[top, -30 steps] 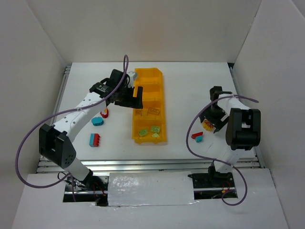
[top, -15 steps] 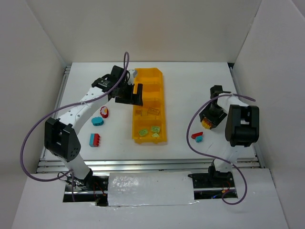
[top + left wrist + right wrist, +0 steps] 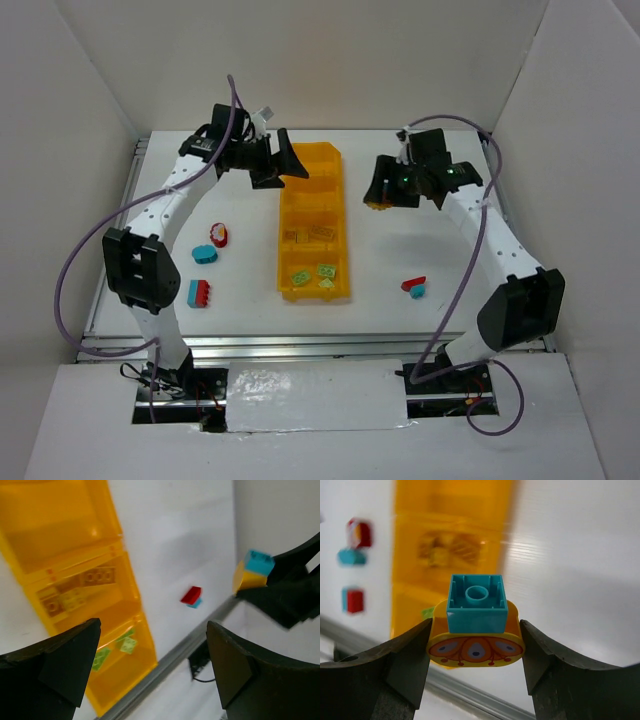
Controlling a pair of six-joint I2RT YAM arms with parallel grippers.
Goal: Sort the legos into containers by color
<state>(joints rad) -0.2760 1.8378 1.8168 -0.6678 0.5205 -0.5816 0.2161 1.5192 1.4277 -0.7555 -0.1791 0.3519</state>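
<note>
The right gripper (image 3: 475, 640) jaws grip a teal-and-yellow lego (image 3: 477, 605) at two o'clock of the bin (image 3: 315, 195), probably to drop it there; the left gripper (image 3: 152, 665) jaws are open.

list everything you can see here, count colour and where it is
table: one, white, under everything
bin: one, yellow-orange, four compartments, centre of table
green legos: three, light green, nearest compartment
yellow legos: at least two, yellow, second compartment from the near end
red-and-white piece: one, left of bin
teal lego: one, teal, left of bin
red-and-teal pair: one, left of bin, nearest the front edge
red-on-teal pair: one, right of bin
teal-and-yellow stack: one, teal brick on a yellow rounded piece, in the right hand
left hand: open, empty, at the bin's far end
right hand: shut on the stack, right of the bin's far end
</note>
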